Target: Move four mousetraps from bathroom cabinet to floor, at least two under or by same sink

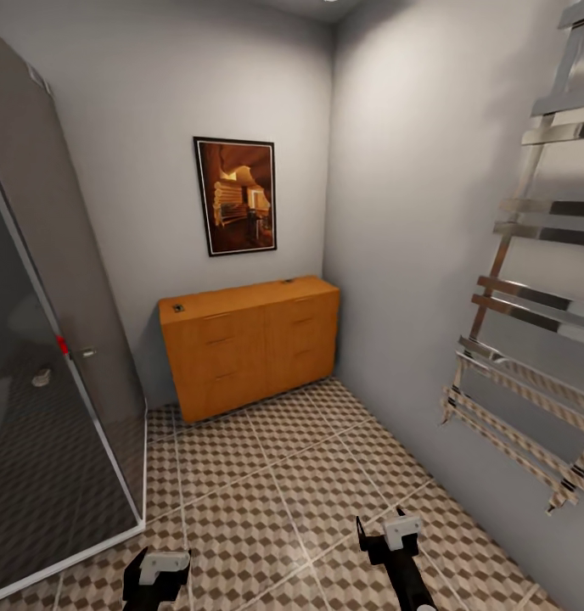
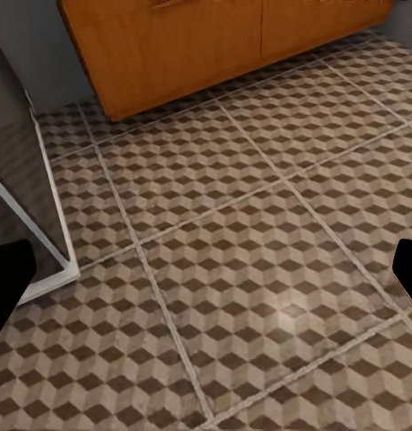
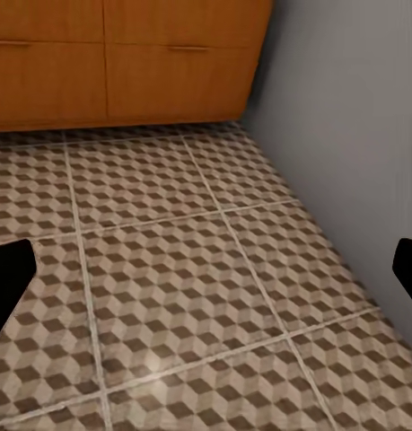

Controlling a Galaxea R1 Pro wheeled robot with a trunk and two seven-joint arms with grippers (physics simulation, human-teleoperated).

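Approaching the cabinet [image 1: 251,344] in the far corner is judged the step in hand; two small dark things, perhaps mousetraps, are seen on its top. Both hands, left [image 1: 156,570] and right [image 1: 385,533], are held low over the floor [image 1: 266,492], fingers apart and empty. Next, closer driving is called for.

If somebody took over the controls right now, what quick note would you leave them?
Left gripper: open, empty. Right gripper: open, empty. Both are low over the bathroom floor.
The cabinet stands ahead against the wall, drawers shut. Two small dark items sit on its top; too small to identify.
No mousetrap is on the tiles in view.
Left: drive up, find four mousetraps, place them on the floor, two by the sink.
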